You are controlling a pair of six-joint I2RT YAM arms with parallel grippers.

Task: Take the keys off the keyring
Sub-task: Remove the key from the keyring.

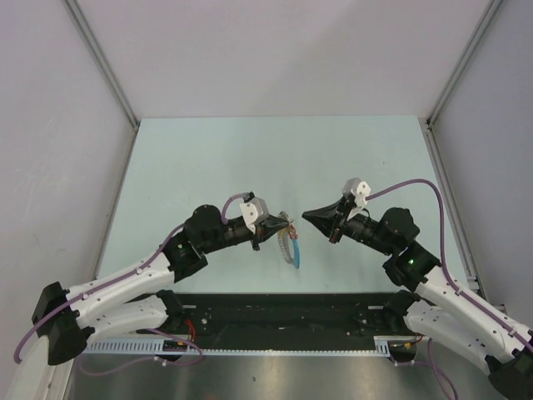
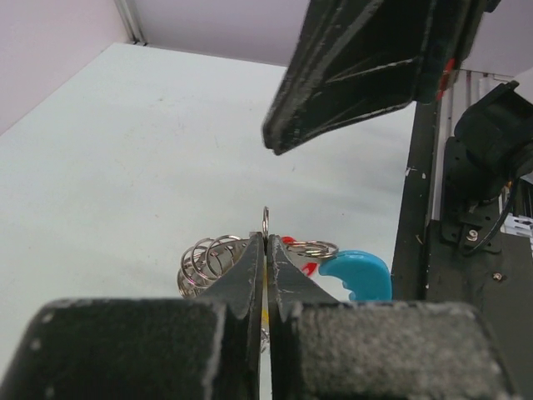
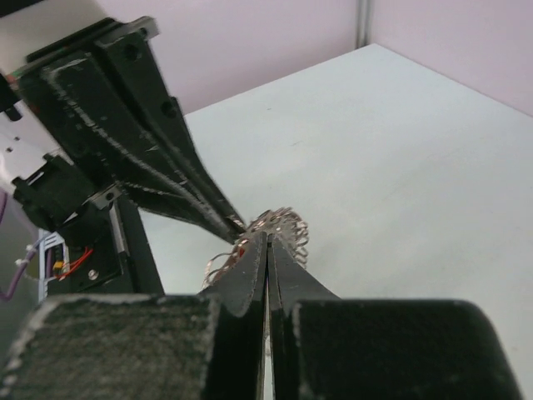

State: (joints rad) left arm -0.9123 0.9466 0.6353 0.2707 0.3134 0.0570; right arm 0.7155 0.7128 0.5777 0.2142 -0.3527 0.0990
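Keyring (image 1: 291,244) sat in the clamp of the left fingers (image 2: 250,271), which were pressed together on one thin ring of it, the ring's edge standing up out of the seam between them. On one side of that pinched ring its silvery coils were bunched. On the other side curved its blue arc (image 2: 358,275), with the small red head of a key (image 2: 288,242) just beside the clamp. Whether the keyring's lower end touched the desk (image 1: 208,158) beneath it could not be told.

Seen from overhead, the left arm (image 1: 141,279) reached toward the keyring from the near left. It lay long and low, its forearm angled up and inward, the wrist nearly level. The right arm (image 1: 450,292) reached in from the opposite side, bent sharply at the elbow, its forearm pointing back at the keyring. The right fingers (image 3: 287,271) were closed flat against each other with nothing between them. Their tip was near the keyring's upper end but apart from it, facing the left tip across it.
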